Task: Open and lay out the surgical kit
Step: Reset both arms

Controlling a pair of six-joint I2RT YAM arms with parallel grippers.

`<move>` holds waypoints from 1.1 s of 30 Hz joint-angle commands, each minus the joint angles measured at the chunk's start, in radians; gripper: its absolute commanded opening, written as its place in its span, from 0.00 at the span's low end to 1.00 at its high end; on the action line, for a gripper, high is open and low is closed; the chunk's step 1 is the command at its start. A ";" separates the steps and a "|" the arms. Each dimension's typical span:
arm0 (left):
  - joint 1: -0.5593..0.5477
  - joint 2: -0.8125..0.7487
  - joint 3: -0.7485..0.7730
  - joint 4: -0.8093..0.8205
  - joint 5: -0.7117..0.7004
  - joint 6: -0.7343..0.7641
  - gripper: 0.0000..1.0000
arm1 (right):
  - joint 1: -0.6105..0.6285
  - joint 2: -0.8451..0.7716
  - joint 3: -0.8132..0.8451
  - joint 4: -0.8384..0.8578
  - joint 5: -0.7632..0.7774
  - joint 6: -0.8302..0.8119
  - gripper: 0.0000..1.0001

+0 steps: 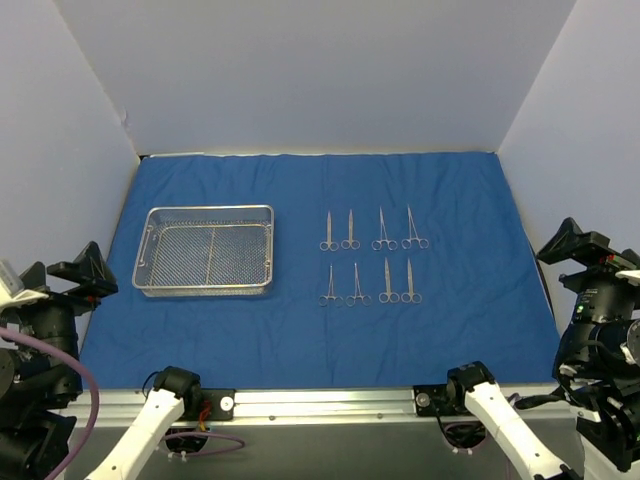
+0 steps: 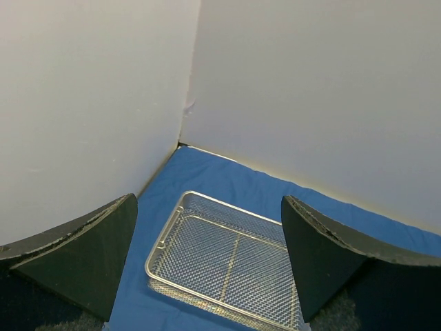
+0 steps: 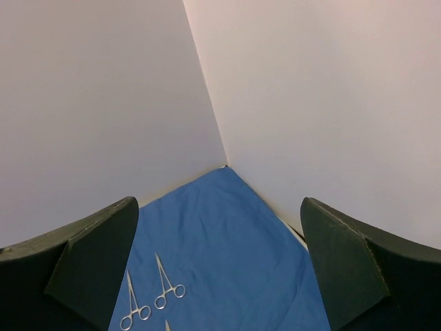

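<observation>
Here, eight instruments [image 1: 384, 232] lie on cloth [image 1: 300, 340], outside the tray [image 1: 208, 209].

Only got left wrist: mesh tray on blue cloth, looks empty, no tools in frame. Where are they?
Observer: Top view shows eight scissor-like tools lying on the cloth to the right of the tray, and none in it.
Operator: Layout?
Observer: Two rows of four, roughly parallel, with rings on the near side and tips pointing to the far side.
Operator: Right gripper holding anything?
Observer: No. The right gripper is open and empty. It sits above the right edge of the cloth, looking toward the far right corner.
</observation>
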 commanded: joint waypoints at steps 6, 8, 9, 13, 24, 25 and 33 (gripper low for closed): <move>-0.003 -0.099 -0.070 0.066 -0.111 0.052 0.94 | -0.001 -0.043 -0.076 0.089 0.016 -0.045 1.00; -0.003 -0.115 -0.080 0.085 -0.127 0.056 0.94 | -0.001 -0.045 -0.080 0.086 0.011 -0.038 1.00; -0.003 -0.116 -0.085 0.089 -0.131 0.058 0.94 | -0.001 -0.046 -0.082 0.089 0.016 -0.036 1.00; -0.004 -0.128 -0.097 0.118 -0.142 0.070 0.94 | -0.001 -0.049 -0.085 0.096 0.011 -0.042 1.00; -0.006 -0.153 -0.123 0.180 -0.173 0.092 0.94 | 0.002 -0.046 -0.086 0.138 -0.018 -0.091 1.00; -0.006 -0.153 -0.123 0.181 -0.174 0.093 0.94 | 0.002 -0.046 -0.086 0.138 -0.019 -0.091 1.00; -0.010 -0.151 -0.126 0.201 -0.179 0.101 0.94 | 0.002 -0.046 -0.094 0.150 -0.041 -0.094 1.00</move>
